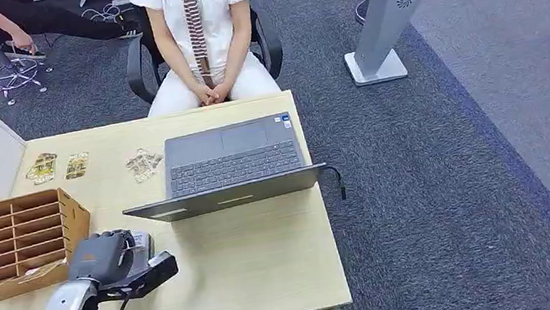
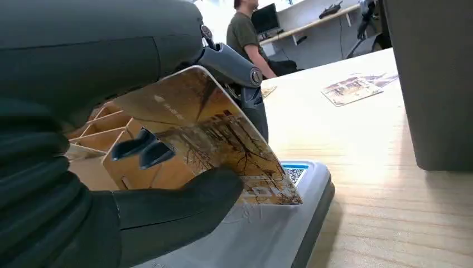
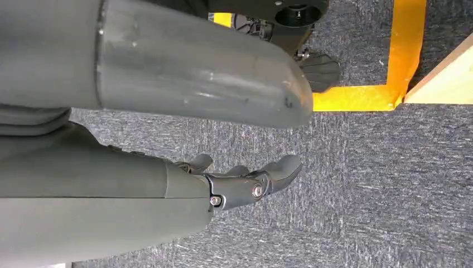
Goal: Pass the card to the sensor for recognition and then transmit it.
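Presently the left hand [image 2: 83, 167] pinches the brown printed card [image 2: 206, 134] tilted over the grey flat sensor [image 2: 279, 223], at seven o'clock from the laptop [image 1: 232, 165]; flattening it should aid reading; the right hand [image 3: 245, 181] hangs slack.

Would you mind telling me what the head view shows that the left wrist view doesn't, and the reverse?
The head view alone takes in the laptop's keyboard and the seated person in white across the table. The left wrist view alone reveals the card that the left hand holds, tilted, over the sensor and its QR label. Both share the hand, the sensor, the wooden organizer and loose cards.
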